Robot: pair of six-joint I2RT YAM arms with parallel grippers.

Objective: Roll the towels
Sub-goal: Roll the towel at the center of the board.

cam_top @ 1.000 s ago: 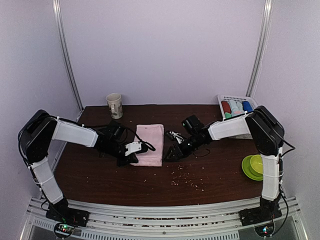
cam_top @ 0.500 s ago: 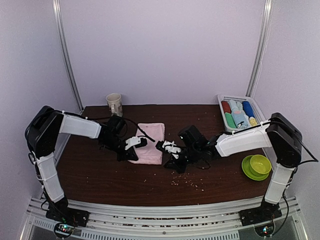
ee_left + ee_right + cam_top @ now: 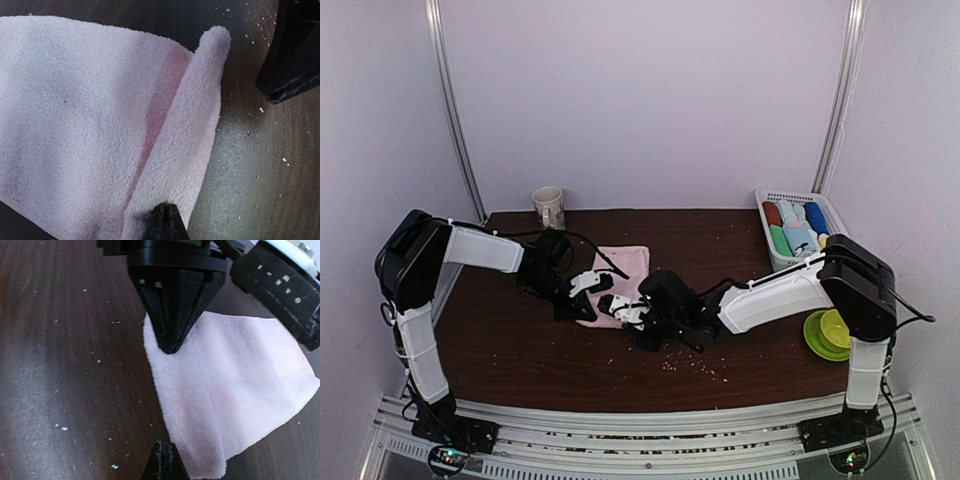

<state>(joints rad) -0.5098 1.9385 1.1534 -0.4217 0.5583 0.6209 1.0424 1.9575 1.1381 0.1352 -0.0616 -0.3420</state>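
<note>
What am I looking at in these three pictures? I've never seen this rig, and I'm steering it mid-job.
Two robot arms are bolted at the near edge of a brown table. The wide picture looks down from above and behind them; the other two come from cameras on each wrist. A pink towel lies mid-table. The left claw is shut on one corner, lifting a fold. The right claw is shut at the towel's edge; whether it grips cloth is unclear. A mug stands at the back, a white basket of rolled towels back right, a green bowl at the right.
</note>
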